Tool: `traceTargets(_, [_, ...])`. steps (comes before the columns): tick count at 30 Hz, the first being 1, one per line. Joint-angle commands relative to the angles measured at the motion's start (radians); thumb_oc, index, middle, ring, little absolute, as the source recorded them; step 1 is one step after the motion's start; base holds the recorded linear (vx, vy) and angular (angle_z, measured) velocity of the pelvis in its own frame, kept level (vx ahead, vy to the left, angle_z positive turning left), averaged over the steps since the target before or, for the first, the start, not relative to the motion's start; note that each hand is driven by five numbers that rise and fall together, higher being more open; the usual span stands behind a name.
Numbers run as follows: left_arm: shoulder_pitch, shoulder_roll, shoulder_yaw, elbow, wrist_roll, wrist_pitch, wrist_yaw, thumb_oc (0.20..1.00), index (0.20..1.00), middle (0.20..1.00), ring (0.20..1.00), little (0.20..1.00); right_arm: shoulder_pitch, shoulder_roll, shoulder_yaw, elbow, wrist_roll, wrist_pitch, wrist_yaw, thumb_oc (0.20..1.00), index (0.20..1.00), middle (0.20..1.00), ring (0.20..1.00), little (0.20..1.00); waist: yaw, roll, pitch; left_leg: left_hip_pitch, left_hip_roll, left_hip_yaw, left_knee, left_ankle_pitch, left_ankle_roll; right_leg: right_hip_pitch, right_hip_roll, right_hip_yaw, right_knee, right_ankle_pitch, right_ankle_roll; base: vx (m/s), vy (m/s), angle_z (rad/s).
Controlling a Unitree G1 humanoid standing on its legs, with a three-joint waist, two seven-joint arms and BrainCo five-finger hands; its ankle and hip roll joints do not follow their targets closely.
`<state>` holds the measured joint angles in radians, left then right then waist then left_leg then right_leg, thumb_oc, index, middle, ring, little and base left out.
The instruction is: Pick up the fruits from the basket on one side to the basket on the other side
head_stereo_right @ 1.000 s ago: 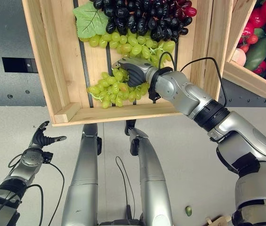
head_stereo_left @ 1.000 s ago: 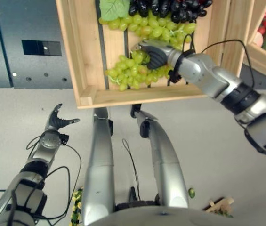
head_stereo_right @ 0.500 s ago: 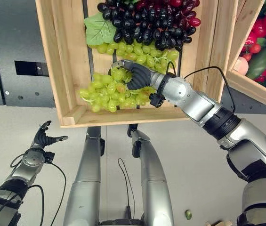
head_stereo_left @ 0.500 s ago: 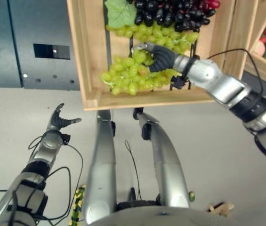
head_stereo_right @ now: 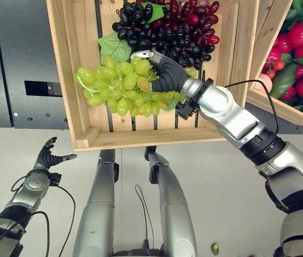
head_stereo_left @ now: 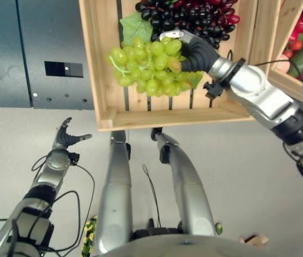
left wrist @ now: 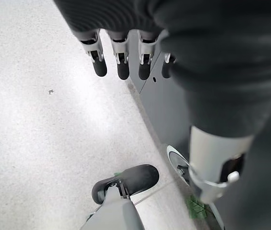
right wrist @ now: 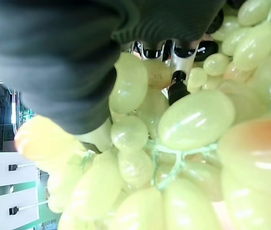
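A: Quick one. Where's your right hand?

B: Inside the wooden crate. You've got its fingers curled round a green grape bunch, grasping it. The right wrist view confirms it: pale green grapes pressed right against the dark cover and fingertips.

A: Is the bunch resting on the slats or lifted?

B: Looks held up above the crate floor, hanging out to the left of the hand toward the crate's left wall, but I can't tell for sure if any grapes touch the slats.

A: What else is in that crate?

B: A bunch of dark grapes, black and reddish, sits at the far end just beyond your hand. A green leaf lies beside it, partly behind the green bunch.

A: And on the other side?

B: A second wooden crate to the right, tilted edge showing, with red and green produce in it. Can't tell the kinds exactly.

A: Left hand?

B: Your left hand is low at the left, over the grey floor, well apart from both crates. Fingers relaxed and spread, holding nothing. The left wrist view shows the dark tips straight, pointing at the floor beside a dark cabinet.

A: Anything on the floor?

B: One dark green fruit or vegetable lies loose on it, near the bottom right.
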<state>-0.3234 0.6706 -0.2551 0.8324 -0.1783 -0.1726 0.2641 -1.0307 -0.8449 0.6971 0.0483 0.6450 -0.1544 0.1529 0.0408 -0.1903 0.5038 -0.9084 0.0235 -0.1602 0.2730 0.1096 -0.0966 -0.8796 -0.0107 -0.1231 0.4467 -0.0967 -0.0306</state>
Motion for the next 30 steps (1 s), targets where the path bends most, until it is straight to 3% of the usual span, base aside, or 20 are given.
traceTargets(1, [0.082, -0.038, 0.040, -0.052, 0.006, -0.022, 0.018, 1.000, 1.000, 1.000, 1.000, 1.000, 0.024, -0.046, -0.077, -0.140, 0.103, -0.099, 0.003, 0.200, 0.200, 0.200, 0.200, 0.200, -0.027, 0.039, 0.016, 0.008, 0.024, 0.017, 0.042, -0.026, -0.012, 0.049, -0.068, 0.044, -0.052, 0.069, 0.148, 0.00, 0.000, 0.00])
traceTargets(3, [0.082, -0.038, 0.040, -0.052, 0.006, -0.022, 0.018, 1.000, 1.000, 1.000, 1.000, 1.000, 0.024, -0.046, -0.077, -0.140, 0.103, -0.099, 0.003, 0.200, 0.200, 0.200, 0.200, 0.200, -0.027, 0.039, 0.016, 0.008, 0.024, 0.017, 0.042, -0.026, -0.012, 0.049, -0.068, 0.044, -0.052, 0.069, 0.148, 0.00, 0.000, 0.00])
traceTargets(8, [0.086, -0.056, 0.037, -0.079, -0.009, -0.024, 0.022, 1.000, 1.000, 1.000, 1.000, 1.000, 0.121, 0.033, -0.091, -0.118, 0.272, -0.075, 0.047, 0.200, 0.200, 0.200, 0.200, 0.200, -0.019, 0.045, 0.016, 0.027, 0.024, 0.019, 0.040, -0.028, -0.010, 0.067, -0.071, 0.042, -0.051, 0.068, 0.146, 0.00, 0.000, 0.00])
traceTargets(14, [0.081, -0.081, 0.022, -0.074, -0.006, -0.022, 0.021, 1.000, 1.000, 1.000, 1.000, 1.000, 0.234, 0.174, -0.099, -0.078, 0.463, -0.047, 0.111, 0.200, 0.200, 0.200, 0.200, 0.200, -0.002, 0.065, 0.016, 0.067, 0.021, 0.021, 0.032, -0.028, -0.009, 0.114, -0.075, 0.036, -0.058, 0.066, 0.145, 0.00, 0.000, 0.00])
traceTargets(15, [0.071, -0.102, 0.018, -0.037, -0.006, -0.020, 0.021, 1.000, 1.000, 1.000, 1.000, 1.000, 0.260, 0.246, -0.090, -0.064, 0.502, -0.047, 0.129, 0.200, 0.200, 0.200, 0.200, 0.200, 0.003, 0.074, 0.016, 0.098, 0.020, 0.024, 0.016, -0.024, -0.009, 0.141, -0.077, 0.033, -0.067, 0.067, 0.146, 0.00, 0.000, 0.00])
traceTargets(17, [0.068, -0.110, 0.015, -0.031, -0.003, -0.018, 0.020, 1.000, 1.000, 1.000, 1.000, 1.000, 0.273, 0.278, -0.096, -0.052, 0.517, -0.041, 0.134, 0.200, 0.200, 0.200, 0.200, 0.200, 0.005, 0.080, 0.016, 0.111, 0.020, 0.025, 0.011, -0.025, -0.007, 0.152, -0.078, 0.032, -0.068, 0.066, 0.146, 0.00, 0.000, 0.00])
traceTargets(18, [0.066, -0.131, 0.009, -0.025, -0.002, -0.019, 0.022, 1.000, 1.000, 1.000, 1.000, 1.000, 0.315, 0.368, -0.105, -0.023, 0.575, -0.048, 0.148, 0.200, 0.200, 0.200, 0.200, 0.200, 0.011, 0.095, 0.016, 0.152, 0.018, 0.027, -0.005, -0.023, -0.006, 0.189, -0.081, 0.033, -0.077, 0.068, 0.148, 0.00, 0.000, 0.00])
traceTargets(25, [0.086, -0.172, 0.009, -0.015, 0.001, -0.024, 0.022, 1.000, 1.000, 1.000, 1.000, 1.000, 0.429, 0.544, -0.119, 0.011, 0.634, -0.067, 0.167, 0.200, 0.200, 0.200, 0.200, 0.200, 0.022, 0.122, 0.016, 0.268, 0.009, 0.034, -0.027, -0.034, 0.004, 0.305, -0.090, 0.034, -0.093, 0.061, 0.150, 0.02, 0.014, 0.02])
traceTargets(30, [0.097, -0.183, 0.015, -0.002, 0.000, -0.023, 0.014, 1.000, 1.000, 1.000, 1.000, 1.000, 0.471, 0.582, -0.099, 0.030, 0.634, -0.049, 0.163, 0.200, 0.200, 0.200, 0.200, 0.200, 0.028, 0.128, 0.016, 0.329, 0.006, 0.034, -0.023, -0.049, 0.012, 0.365, -0.094, 0.036, -0.095, 0.053, 0.150, 0.01, 0.011, 0.04])
